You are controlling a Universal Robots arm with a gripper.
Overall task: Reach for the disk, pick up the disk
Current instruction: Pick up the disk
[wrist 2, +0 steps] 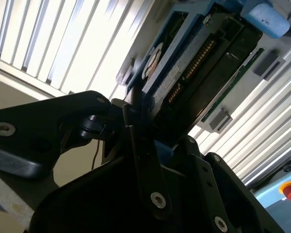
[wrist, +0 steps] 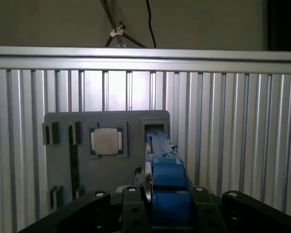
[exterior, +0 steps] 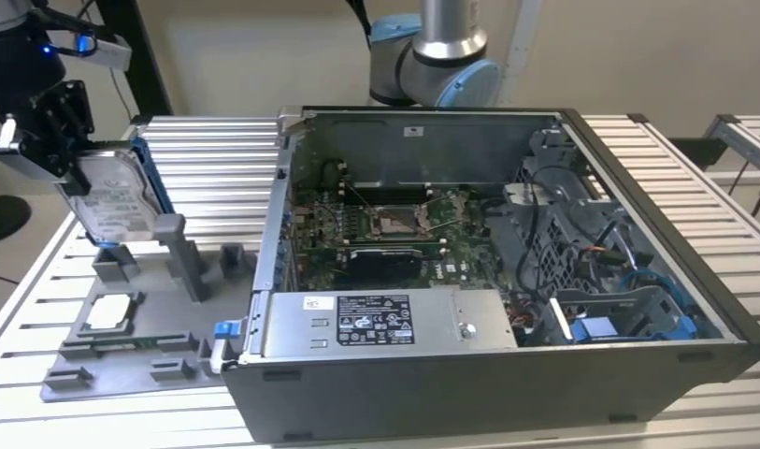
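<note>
The disk (exterior: pixel 111 201), a silver drive with a white label in a blue carrier, stands tilted on edge over the grey fixture plate (exterior: pixel 130 348) at the exterior view's left. My gripper (exterior: pixel 83 161) is shut on its upper end, with black fingers (wrist: pixel 134 208) on both sides of the blue carrier (wrist: pixel 166 171). The second wrist view shows the disk's connector side (wrist 2: pixel 199 63) running away from the gripper (wrist 2: pixel 144 127). The disk's lower end sits at the fixture's slot (wrist: pixel 155 128). Whether it touches the slot, I cannot tell.
A small silver square chip (exterior: pixel 109 313) lies in a recess of the fixture, next to the slot in the first wrist view (wrist: pixel 105 141). A grey upright post (exterior: pixel 180 253) stands beside the disk. The open computer case (exterior: pixel 505 281) sits to the right. A slatted metal table (exterior: pixel 218 159) lies beneath.
</note>
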